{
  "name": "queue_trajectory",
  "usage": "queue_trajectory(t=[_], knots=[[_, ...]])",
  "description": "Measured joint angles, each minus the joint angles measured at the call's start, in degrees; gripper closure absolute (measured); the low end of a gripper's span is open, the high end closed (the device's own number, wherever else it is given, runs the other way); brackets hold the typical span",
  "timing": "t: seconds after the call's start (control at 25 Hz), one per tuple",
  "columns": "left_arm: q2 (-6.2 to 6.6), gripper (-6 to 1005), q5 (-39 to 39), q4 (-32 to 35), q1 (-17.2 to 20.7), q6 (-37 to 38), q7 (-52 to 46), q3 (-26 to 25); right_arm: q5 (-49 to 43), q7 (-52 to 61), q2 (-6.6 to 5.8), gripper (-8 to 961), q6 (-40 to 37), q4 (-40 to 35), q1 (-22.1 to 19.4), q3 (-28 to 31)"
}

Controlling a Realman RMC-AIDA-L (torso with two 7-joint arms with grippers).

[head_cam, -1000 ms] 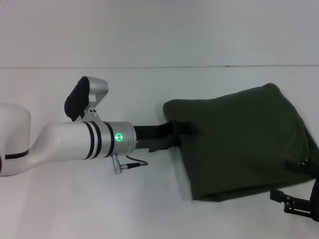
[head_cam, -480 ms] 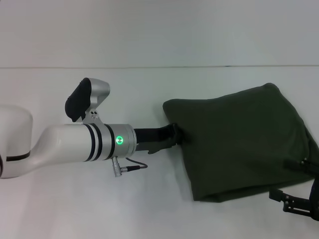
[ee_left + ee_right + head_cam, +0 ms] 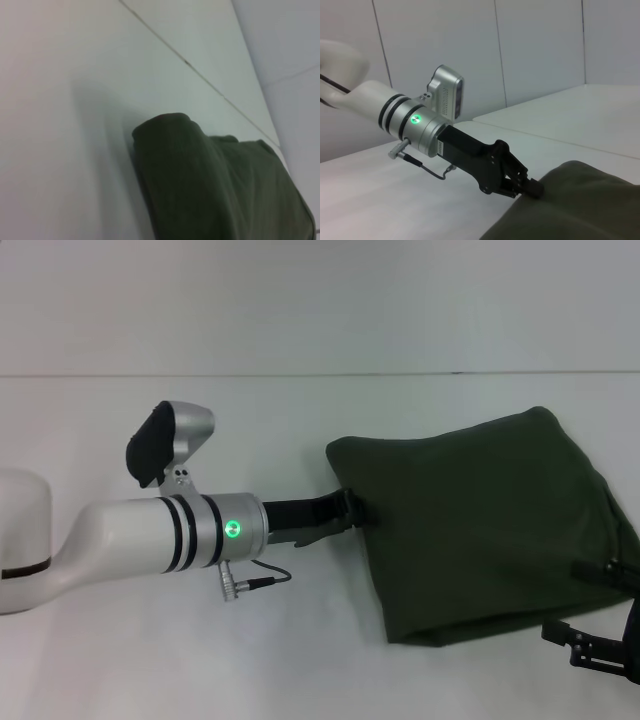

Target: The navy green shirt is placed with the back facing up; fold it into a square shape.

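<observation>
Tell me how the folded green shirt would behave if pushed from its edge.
The navy green shirt would probably bunch rather than slide whole: its layers lie soft and rumpled. It looks floppy, sagging if lifted. The left end effector sits at its edge.

The navy green shirt [image 3: 490, 525] at centre right of the head view is soft matt cloth, slightly fuzzy, with rounded folded edges and shallow creases; the table [image 3: 300, 320] under it is a smooth, pale surface with a faint sheen and one thin seam across the upper part of the frame; the left arm's shell at lower left is glossy white plastic, ringed by black bands and a brushed silvery metal collar; the left gripper [image 3: 527, 186], low in the right wrist view, is matt black plastic or metal; the right gripper [image 3: 590, 645] at the lower right corner looks matt black too.
</observation>
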Motion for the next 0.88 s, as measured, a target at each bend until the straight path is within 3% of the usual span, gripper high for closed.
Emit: queue_trajectory(t=[0.36, 0.48, 0.76, 0.88], knots=[[0.44, 924, -0.61, 4.02, 3.51, 1.94, 0.68, -0.04, 0.41, 0.00, -0.08, 29, 0.00, -0.05, -0.10, 0.17], [0.82, 925, -0.20, 7.98, 6.33, 4.33, 0.16, -0.08, 0.44, 0.00, -0.08, 29, 0.01, -0.05, -0.08, 0.22], [3.20, 926, 0.95, 11.57, 9.93, 9.21, -0.56, -0.12, 0.53, 1.11, -0.11, 29, 0.01, -0.05, 0.44, 0.31], [3.58, 927, 1.25, 12.87, 11.15, 9.48, -0.08, -0.14, 0.53, 1.24, -0.15, 29, 0.02, -0.05, 0.56, 0.31]])
